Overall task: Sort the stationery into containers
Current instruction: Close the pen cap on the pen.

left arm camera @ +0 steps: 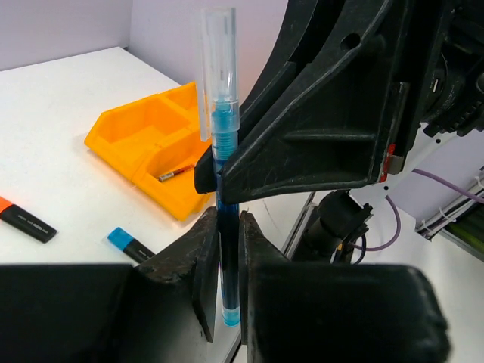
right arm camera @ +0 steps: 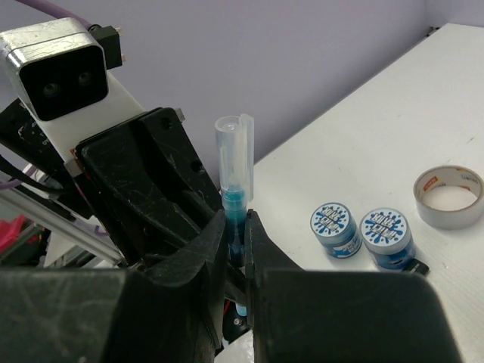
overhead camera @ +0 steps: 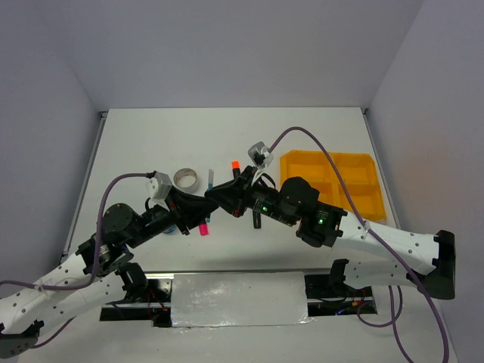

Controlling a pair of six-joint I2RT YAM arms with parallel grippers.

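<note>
A thin blue pen [left arm camera: 224, 151] with a clear cap stands upright in mid-air over the table's middle, and both grippers hold it. My left gripper [left arm camera: 229, 257] is shut on its lower barrel. My right gripper [right arm camera: 242, 242] is shut on the same pen [right arm camera: 236, 174] from the opposite side, and the two sets of fingers meet at the pen [overhead camera: 209, 181]. The yellow-orange tray [overhead camera: 333, 181] lies at the right, with a red pen [left arm camera: 175, 174] in one compartment. A grey tape ring [overhead camera: 185, 178] and two blue-white tubs [right arm camera: 335, 229] [right arm camera: 387, 233] sit on the table.
An orange-capped highlighter [overhead camera: 235, 166] lies behind the grippers, a pink-capped one [overhead camera: 203, 225] in front of them, and a blue-capped one [left arm camera: 132, 243] near the tray [left arm camera: 144, 144]. Purple cables arc over both arms. White walls close the table on three sides.
</note>
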